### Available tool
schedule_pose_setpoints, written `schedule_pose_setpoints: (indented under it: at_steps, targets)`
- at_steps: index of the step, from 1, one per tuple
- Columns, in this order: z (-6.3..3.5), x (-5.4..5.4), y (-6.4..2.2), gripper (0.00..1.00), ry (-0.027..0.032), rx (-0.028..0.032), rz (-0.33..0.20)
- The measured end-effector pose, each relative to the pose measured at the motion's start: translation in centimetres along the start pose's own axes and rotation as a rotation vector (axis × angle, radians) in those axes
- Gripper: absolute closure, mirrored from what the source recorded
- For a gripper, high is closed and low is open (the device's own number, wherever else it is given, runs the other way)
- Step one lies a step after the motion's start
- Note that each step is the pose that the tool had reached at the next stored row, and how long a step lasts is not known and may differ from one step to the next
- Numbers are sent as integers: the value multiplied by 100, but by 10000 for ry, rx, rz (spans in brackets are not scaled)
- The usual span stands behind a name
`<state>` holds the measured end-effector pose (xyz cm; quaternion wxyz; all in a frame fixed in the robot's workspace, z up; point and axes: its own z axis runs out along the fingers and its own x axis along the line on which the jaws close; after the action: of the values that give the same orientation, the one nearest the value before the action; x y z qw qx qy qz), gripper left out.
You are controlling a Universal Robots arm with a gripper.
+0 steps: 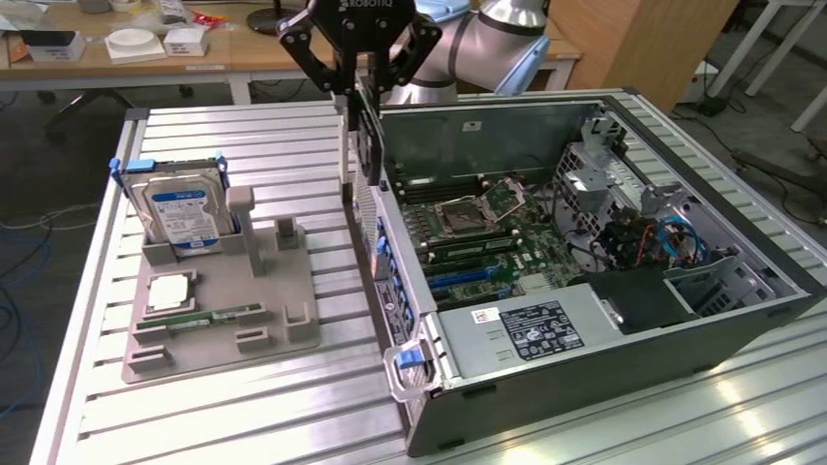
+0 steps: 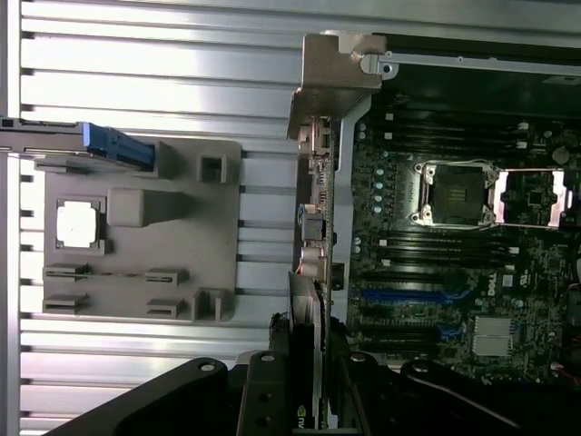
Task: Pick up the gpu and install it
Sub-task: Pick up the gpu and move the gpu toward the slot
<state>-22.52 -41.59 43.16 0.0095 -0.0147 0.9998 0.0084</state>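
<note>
Jaws pinch the gpu [image 1: 368, 136] upright above the case [image 1: 672, 334] edge.

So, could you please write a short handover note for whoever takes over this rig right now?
Pincer: shut on the gpu, which it holds upright by the rear wall of the open computer case.
Done: the gpu is picked up, off the grey holder.
Left: it is not yet seated on the motherboard.
The hard drive and memory stick sit in the grey holder.
</note>
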Motion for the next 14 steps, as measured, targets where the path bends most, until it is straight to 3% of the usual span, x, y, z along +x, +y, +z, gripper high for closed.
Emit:
schedule_pose_setpoints:
  at_steps: [14]
  targets:
    - [4, -209, -6, 74, -1, -1, 0]
